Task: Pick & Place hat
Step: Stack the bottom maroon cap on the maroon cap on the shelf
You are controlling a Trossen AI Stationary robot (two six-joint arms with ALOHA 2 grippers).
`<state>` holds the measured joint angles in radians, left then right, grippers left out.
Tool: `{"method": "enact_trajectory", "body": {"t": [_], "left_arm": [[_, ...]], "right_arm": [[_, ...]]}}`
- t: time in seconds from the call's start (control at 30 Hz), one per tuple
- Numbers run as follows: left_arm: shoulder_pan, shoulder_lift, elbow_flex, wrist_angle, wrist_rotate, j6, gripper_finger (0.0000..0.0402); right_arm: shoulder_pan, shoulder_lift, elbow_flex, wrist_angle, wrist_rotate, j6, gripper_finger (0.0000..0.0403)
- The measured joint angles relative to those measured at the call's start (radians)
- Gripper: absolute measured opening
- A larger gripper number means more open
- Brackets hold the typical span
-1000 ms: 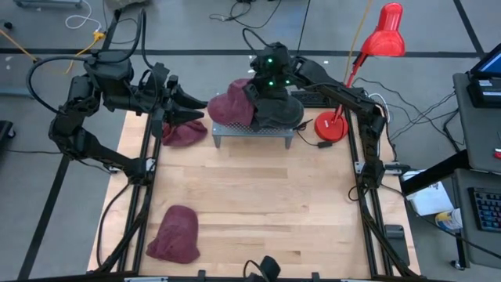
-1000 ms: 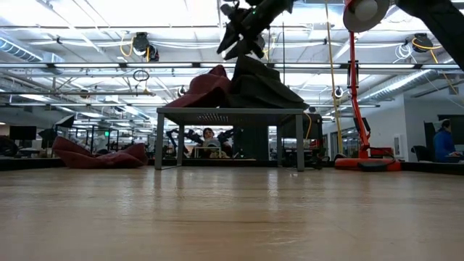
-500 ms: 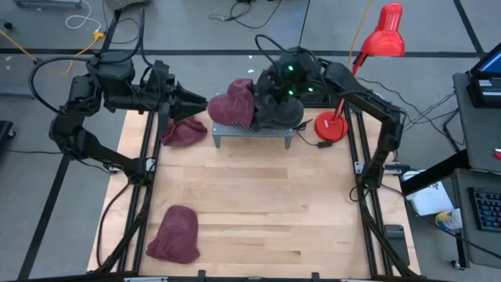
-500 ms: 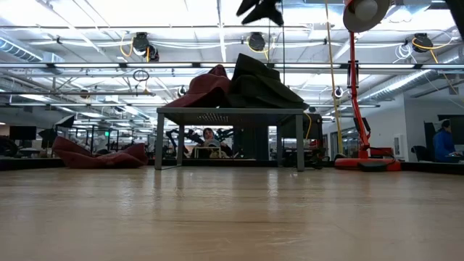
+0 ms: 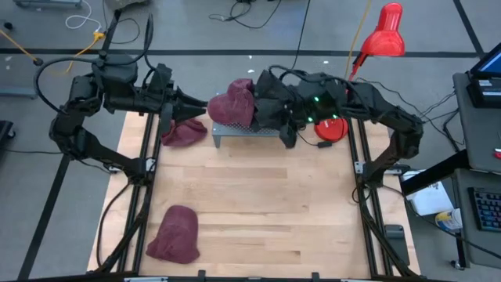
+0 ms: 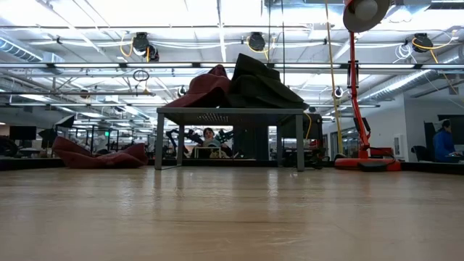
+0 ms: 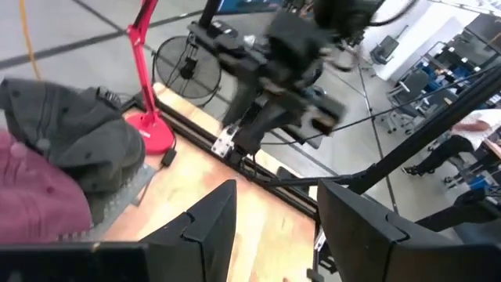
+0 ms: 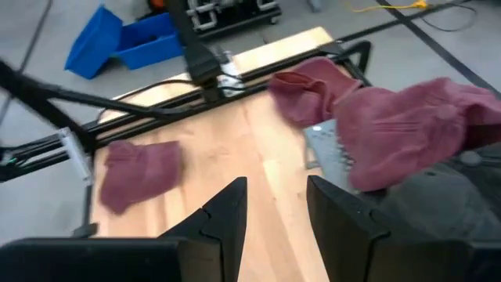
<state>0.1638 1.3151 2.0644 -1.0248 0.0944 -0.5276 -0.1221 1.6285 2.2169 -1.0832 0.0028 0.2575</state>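
From above: a maroon hat (image 5: 232, 104) and a dark hat (image 5: 270, 110) are piled on the small metal stand (image 5: 252, 131) at the table's far edge. Right gripper (image 5: 288, 135) hovers beside it, left gripper (image 5: 196, 103) nearby. Wrist views: both part-open, empty. Two more maroon hats lie on the table.

The desk (image 5: 258, 196) lies bare between the rack (image 5: 250, 131) and the near maroon hat (image 5: 174, 233); the red lamp (image 5: 333, 125) crowds the rack's right.
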Motion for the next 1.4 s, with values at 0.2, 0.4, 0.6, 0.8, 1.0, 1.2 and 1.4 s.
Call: {"method": "enact_trajectory", "body": {"t": [0.2,0.4,0.6,0.8,1.0,1.2,1.4], "left_arm": [[0.000,0.000,0.000,-0.107,0.037,-0.003,0.0184],[0.000,0.021,0.000,-0.305,0.144,0.116,0.0184],[0.000,0.064,0.000,-0.459,0.179,0.151,0.0184],[-0.001,0.114,-0.003,-0.542,0.196,0.111,0.0184],[-0.003,0.155,-0.007,-0.544,0.256,0.175,0.0184],[-0.006,0.173,-0.109,-0.545,0.246,0.214,0.0184],[-0.025,0.170,-0.341,-0.551,0.251,0.179,0.0184]], "right_arm": [[0.084,-0.027,0.000,-0.016,0.024,0.018,0.0125],[0.132,-0.034,0.000,-0.025,0.023,0.018,0.0125],[0.150,-0.033,0.000,-0.024,0.024,0.018,0.0125],[0.151,-0.033,0.000,-0.021,0.023,0.018,0.0125],[0.151,-0.033,0.000,-0.021,0.023,0.018,0.0125],[0.152,-0.033,0.000,-0.021,0.023,0.029,0.0125],[0.164,-0.033,0.000,-0.032,0.018,0.018,0.0125]]}}
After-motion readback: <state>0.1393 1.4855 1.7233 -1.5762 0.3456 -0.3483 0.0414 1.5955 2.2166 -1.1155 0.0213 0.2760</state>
